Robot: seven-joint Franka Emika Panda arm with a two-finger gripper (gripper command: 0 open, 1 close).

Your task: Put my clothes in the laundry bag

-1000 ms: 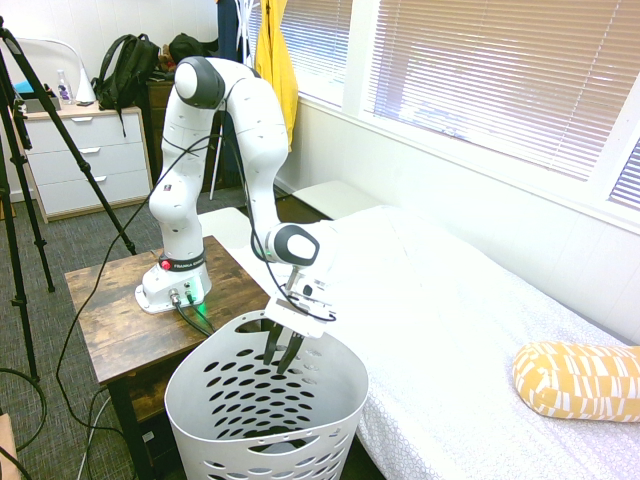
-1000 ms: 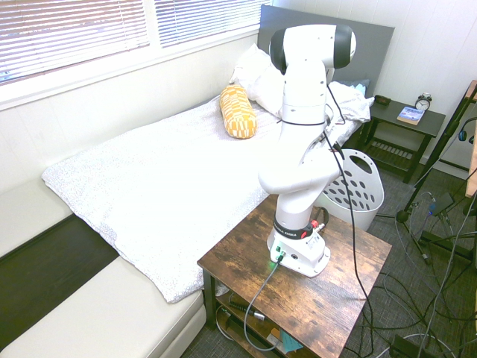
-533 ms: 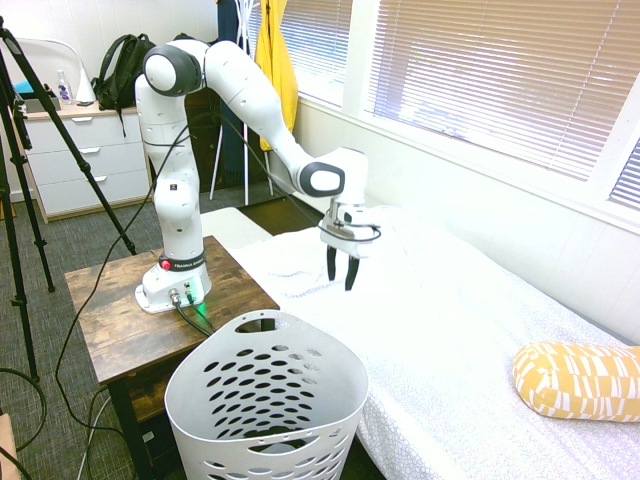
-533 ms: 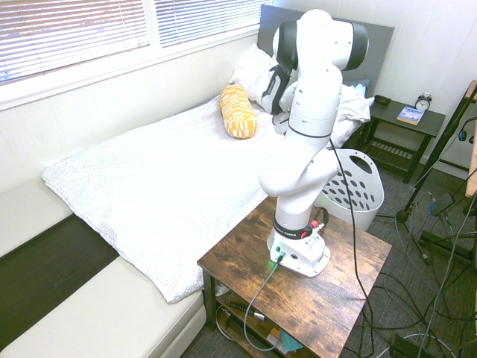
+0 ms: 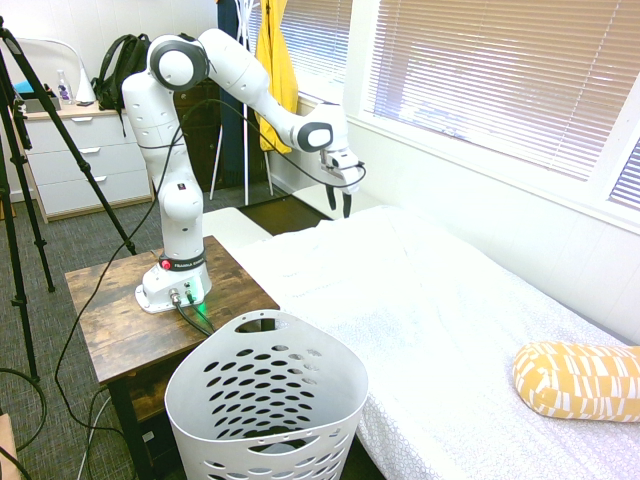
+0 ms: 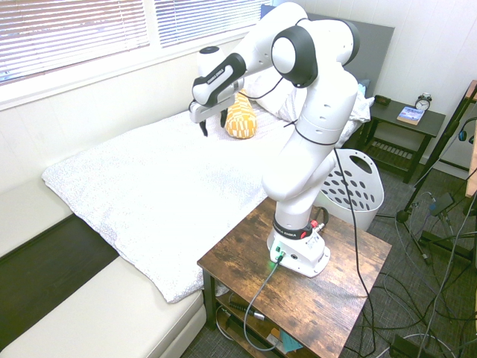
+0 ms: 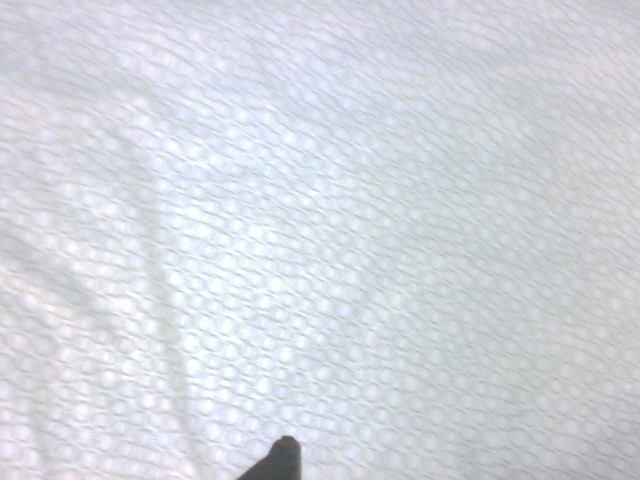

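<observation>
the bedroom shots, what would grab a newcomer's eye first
Probably the white robot arm, stretched from its wooden side table over the white textured bedspread, its gripper pointing down with nothing in its jaws. Next, the large round white perforated plastic laundry basket on the floor beside the bed, and the yellow patterned bolster pillow on the bed.

White bedspread (image 5: pixel 430 310) lies bare below the tool (image 5: pixel 341 203); yellow pillow (image 5: pixel 580 380) well apart

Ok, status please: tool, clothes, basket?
Tool open, empty, above bed. Clothes not visible. Basket upright beside bed. Nothing in the way.
</observation>
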